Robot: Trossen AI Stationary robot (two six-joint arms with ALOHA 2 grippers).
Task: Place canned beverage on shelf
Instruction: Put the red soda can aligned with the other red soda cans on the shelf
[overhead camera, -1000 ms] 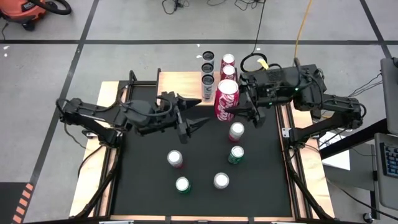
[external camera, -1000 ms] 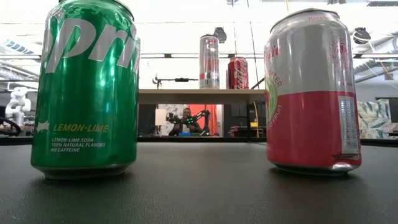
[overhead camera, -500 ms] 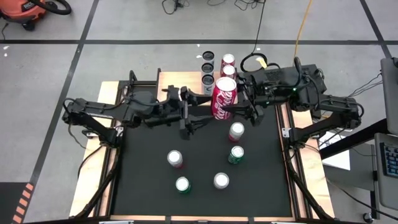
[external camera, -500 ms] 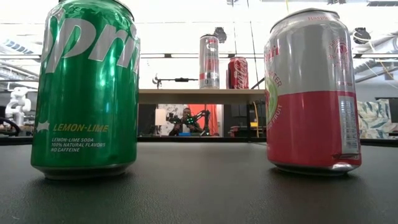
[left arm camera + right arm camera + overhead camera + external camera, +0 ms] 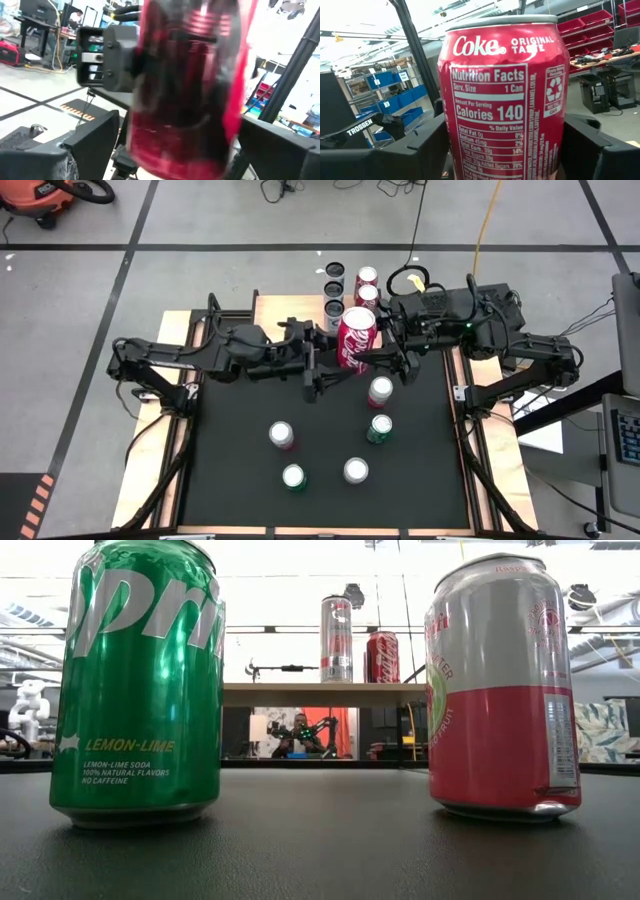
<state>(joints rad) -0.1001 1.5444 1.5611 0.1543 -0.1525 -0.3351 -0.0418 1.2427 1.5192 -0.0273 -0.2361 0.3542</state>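
Your shelf (image 5: 290, 308) sits at the table's (image 5: 240, 480) far edge, five cans already along its right end. The right gripper (image 5: 385, 357) has its fingers clamped on the Coke can (image 5: 357, 338), upright, lifted near that edge. Left gripper (image 5: 318, 370) gapes just beside it. I'd guess it's thin-walled, slick and dentable, so grip mid-body and go gently.

Held red can (image 5: 507, 100): "Coke Original Taste", "Calories 140"; green can (image 5: 140, 680): "Lemon-Lime"; arm (image 5: 362, 131): "Trossen"
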